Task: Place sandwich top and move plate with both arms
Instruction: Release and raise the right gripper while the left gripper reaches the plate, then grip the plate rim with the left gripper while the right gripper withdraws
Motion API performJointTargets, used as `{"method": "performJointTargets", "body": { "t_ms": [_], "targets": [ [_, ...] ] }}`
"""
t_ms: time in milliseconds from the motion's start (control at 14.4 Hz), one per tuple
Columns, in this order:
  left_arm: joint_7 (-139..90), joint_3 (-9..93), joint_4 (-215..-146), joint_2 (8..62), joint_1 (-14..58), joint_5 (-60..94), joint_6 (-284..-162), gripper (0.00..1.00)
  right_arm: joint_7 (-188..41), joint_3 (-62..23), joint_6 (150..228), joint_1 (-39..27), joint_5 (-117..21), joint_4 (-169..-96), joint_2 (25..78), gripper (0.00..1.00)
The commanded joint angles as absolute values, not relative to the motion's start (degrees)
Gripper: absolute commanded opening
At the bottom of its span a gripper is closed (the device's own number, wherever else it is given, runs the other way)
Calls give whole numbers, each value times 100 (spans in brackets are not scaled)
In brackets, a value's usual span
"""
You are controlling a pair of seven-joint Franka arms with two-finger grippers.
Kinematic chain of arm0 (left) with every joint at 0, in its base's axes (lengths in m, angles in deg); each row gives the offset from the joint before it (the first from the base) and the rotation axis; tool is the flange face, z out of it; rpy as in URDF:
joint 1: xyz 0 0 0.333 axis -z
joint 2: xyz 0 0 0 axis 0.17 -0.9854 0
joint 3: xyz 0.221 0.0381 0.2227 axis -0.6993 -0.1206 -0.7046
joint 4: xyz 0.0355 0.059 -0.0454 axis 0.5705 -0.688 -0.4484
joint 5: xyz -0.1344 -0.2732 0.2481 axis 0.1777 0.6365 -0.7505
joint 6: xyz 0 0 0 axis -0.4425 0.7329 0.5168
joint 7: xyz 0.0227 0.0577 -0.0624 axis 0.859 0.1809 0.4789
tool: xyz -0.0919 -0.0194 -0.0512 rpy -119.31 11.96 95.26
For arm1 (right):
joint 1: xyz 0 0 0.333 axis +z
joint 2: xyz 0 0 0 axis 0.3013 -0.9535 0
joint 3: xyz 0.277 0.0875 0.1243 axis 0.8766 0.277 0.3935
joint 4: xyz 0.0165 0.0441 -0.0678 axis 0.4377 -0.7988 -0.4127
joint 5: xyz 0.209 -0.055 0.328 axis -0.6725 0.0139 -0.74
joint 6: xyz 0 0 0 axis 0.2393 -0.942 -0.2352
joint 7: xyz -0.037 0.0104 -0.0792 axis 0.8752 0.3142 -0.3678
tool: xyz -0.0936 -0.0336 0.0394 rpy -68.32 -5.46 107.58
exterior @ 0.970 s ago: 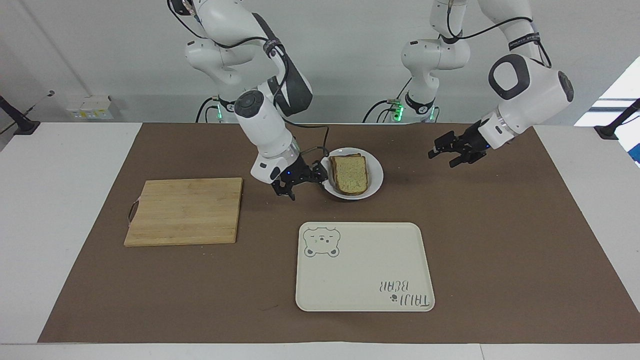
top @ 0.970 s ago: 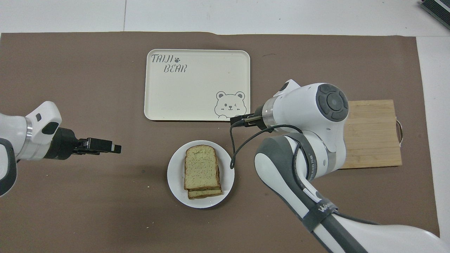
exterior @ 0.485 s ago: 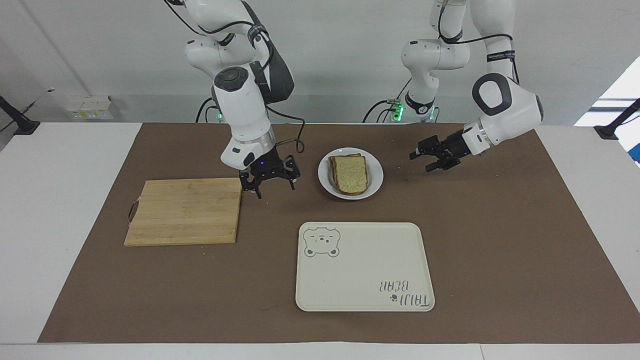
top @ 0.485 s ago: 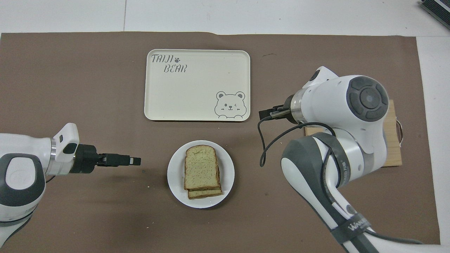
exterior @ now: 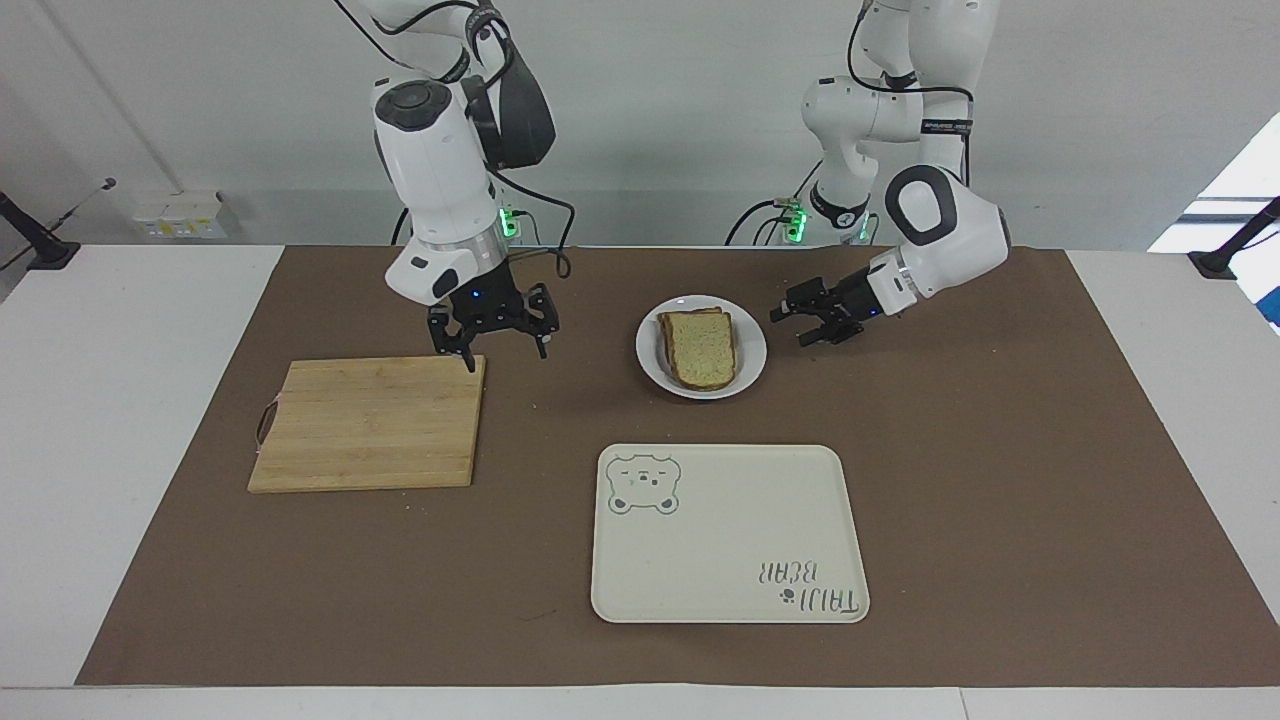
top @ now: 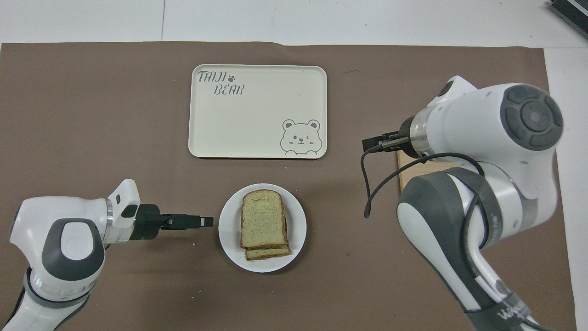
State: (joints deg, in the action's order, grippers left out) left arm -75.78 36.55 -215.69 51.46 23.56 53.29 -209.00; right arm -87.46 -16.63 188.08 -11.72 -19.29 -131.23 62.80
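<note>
The sandwich top (exterior: 702, 350) is a tan bread slice lying on another slice on the round white plate (exterior: 752, 345), which rests on the brown mat near the robots. In the overhead view the slice (top: 262, 218) sits square on the plate (top: 228, 230). My left gripper (exterior: 792, 327) is open and empty, low beside the plate's rim on the left arm's side, not touching it; it also shows in the overhead view (top: 205, 221). My right gripper (exterior: 505, 357) is open and empty, raised by the cutting board's corner closest to the tray, and shows in the overhead view (top: 370, 144).
A cream tray with a bear drawing (exterior: 730, 535) lies farther from the robots than the plate, also in the overhead view (top: 257, 110). A wooden cutting board (exterior: 370, 420) lies toward the right arm's end, mostly covered by the right arm in the overhead view (top: 405, 166).
My right gripper has drawn away from the plate's rim toward the cutting board and risen. My left gripper has moved in close to the plate. The bread and plate have not moved.
</note>
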Motion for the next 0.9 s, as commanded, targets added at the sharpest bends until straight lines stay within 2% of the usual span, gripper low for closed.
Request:
{"method": "performJointTargets", "body": {
  "t_ms": [0, 208, 277, 554, 693, 831],
  "targets": [
    [-7702, 3577, -21791, 5162, 2700, 5649, -21279, 100, -8632, -1692, 18520, -1253, -1739, -13034, 6506, 100],
    [-7702, 3577, -21861, 5144, 2807, 5685, -21359, 100, -8632, -1859, 18318, -1244, -1747, -12981, 6752, 100],
    [-7711, 3577, -21905, 5110, 2816, 5711, -21420, 96, -8632, -1894, 18309, -1252, -1747, -12981, 6840, 100],
    [-8017, 3577, -21932, 4820, 3071, 6677, -21606, 70, -8632, -2078, 18064, -1235, -1739, -12816, 6947, 100],
    [-8045, 3585, -21932, 4775, 3071, 6713, -21597, 52, -8640, -2105, 17765, -1261, -1747, -12586, 6938, 100],
    [-8054, 3585, -21940, 4775, 3071, 6722, -21588, 49, -8649, -2158, 17510, -1296, -1756, -12376, 6947, 100]
  ]
}}
